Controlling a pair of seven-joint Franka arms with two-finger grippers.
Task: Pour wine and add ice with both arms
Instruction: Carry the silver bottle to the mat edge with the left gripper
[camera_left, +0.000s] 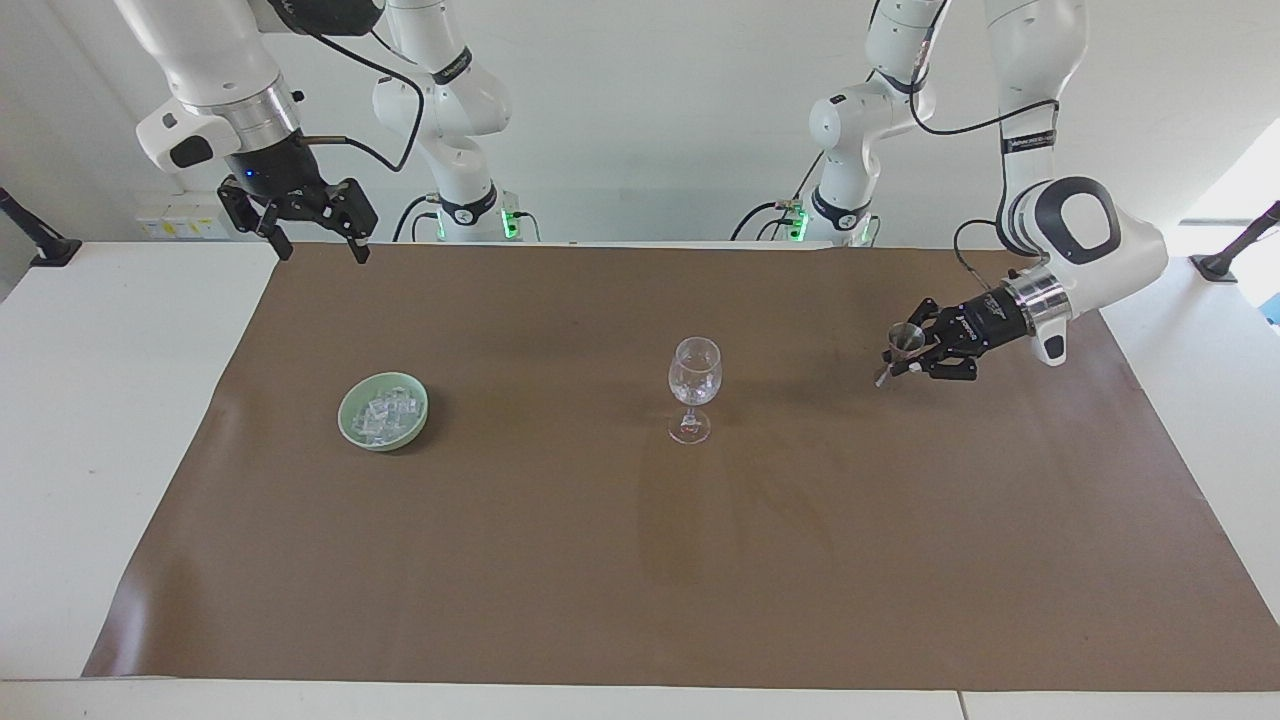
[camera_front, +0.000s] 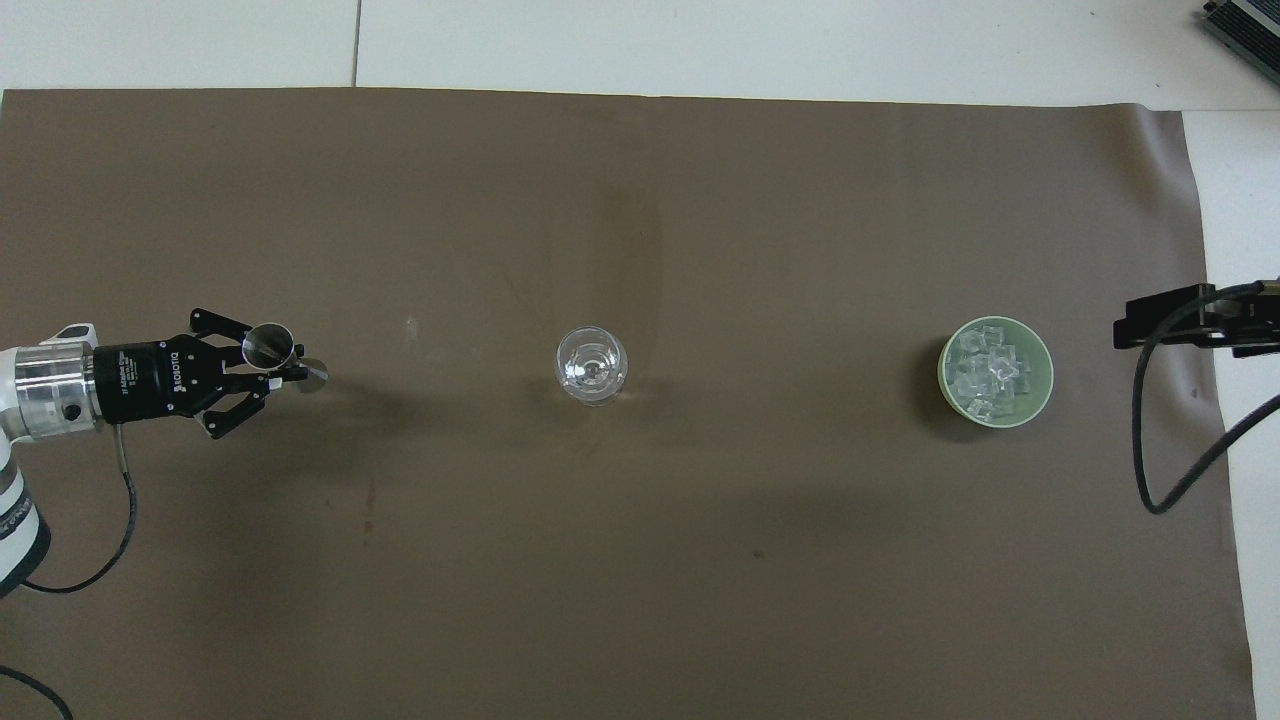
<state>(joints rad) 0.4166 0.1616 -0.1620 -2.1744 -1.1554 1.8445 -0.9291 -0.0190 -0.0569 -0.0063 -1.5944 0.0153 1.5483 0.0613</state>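
Clamped on a small metal jigger (camera_left: 901, 347), the left gripper (camera_left: 912, 358), fingertips pinching the waist of that double cone. Held tilted, the jigger, over the brown mat (camera_left: 640, 560), toward the left arm's end of the table from the wine glass (camera_left: 694, 388). In the overhead view, the same jigger (camera_front: 274, 351) at the tips of the left gripper (camera_front: 268, 369), open mouth up, its lower cone pointing toward the wine glass (camera_front: 592, 365); not touching the mat but clear above it.

Stood upright at the middle of the mat, the wine glass, apart from everything else.

Lay in a pale green bowl (camera_left: 383, 411), the ice (camera_left: 385, 410): a heap of small clear cubes. Sat toward the right arm's end of the table from the wine glass, that bowl, about level with it, and well apart from the jigger, with the glass between the two. From overhead, the ice (camera_front: 990, 373) filling most of the bowl (camera_front: 1043, 372).

Hung high with fingers spread wide and holding nothing, the right gripper (camera_left: 315, 243), over the mat's edge at the right arm's end of the table, about level with the bowl and well clear of the ice. Waited there, the right arm.
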